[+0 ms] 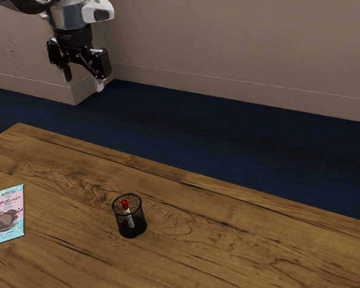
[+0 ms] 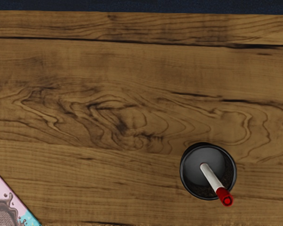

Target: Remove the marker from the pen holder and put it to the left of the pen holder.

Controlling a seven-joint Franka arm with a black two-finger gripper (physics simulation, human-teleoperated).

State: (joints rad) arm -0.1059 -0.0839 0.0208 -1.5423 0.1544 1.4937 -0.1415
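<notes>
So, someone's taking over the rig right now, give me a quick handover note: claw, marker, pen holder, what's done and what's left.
Claw: open, empty, raised above the table.
Marker: in the pen holder, leaning on its rim, red end up.
Pen holder: upright on the table; a wrapped chocolate bar lies apart from it, toward the exterior view's left.
Done: nothing of the task yet.
Left: grip the marker, lift it out, set it down left of the holder.
</notes>
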